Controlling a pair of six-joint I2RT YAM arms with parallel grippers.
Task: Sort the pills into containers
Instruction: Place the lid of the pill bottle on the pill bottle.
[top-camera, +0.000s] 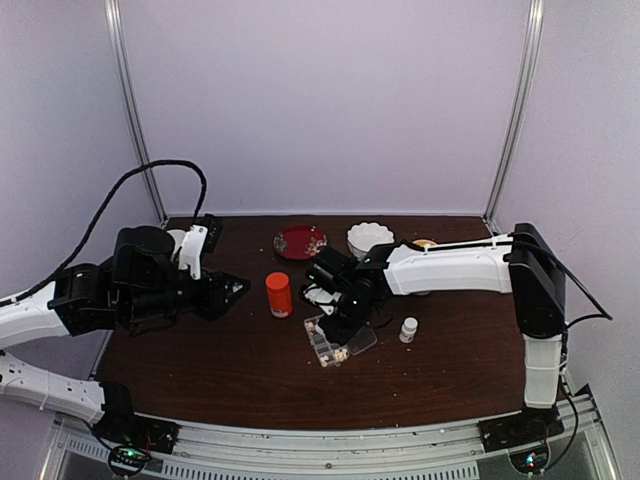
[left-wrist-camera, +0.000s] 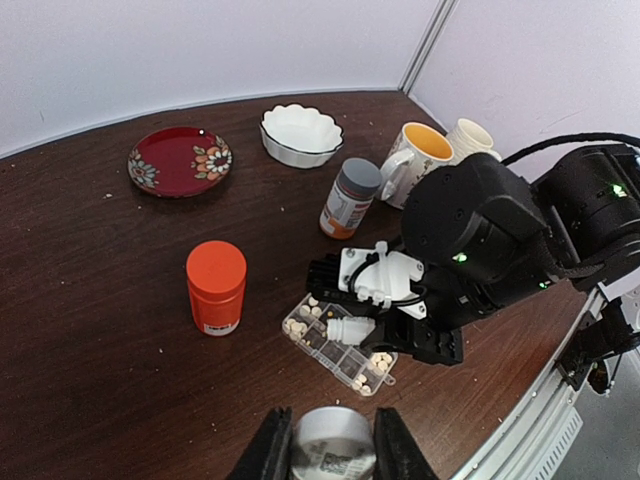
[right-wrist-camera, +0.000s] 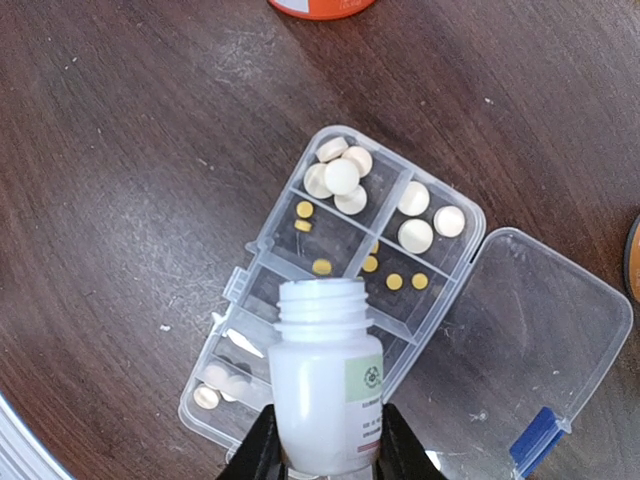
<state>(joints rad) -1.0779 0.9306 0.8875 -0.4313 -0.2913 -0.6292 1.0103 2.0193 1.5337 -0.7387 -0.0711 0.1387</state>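
The clear pill box (right-wrist-camera: 275, 235) lies open on the dark table, its lid (right-wrist-camera: 520, 330) folded out to the right. Its cells hold white pills (right-wrist-camera: 340, 178) and small yellow pills (right-wrist-camera: 395, 281). My right gripper (right-wrist-camera: 322, 440) is shut on a small white uncapped bottle (right-wrist-camera: 322, 380), held tilted with its mouth over the box's middle cells. In the top view the right gripper (top-camera: 335, 315) hangs over the box (top-camera: 335, 345). My left gripper (left-wrist-camera: 332, 445) is shut on a round whitish cap-like object (left-wrist-camera: 330, 440), left of the box (left-wrist-camera: 340, 345).
An orange-red bottle (left-wrist-camera: 216, 287) stands left of the box. A grey-capped bottle (left-wrist-camera: 350, 198), two mugs (left-wrist-camera: 425, 155), a white bowl (left-wrist-camera: 300, 133) and a red plate (left-wrist-camera: 180, 160) stand behind. Another small white bottle (top-camera: 408, 329) stands right of the box.
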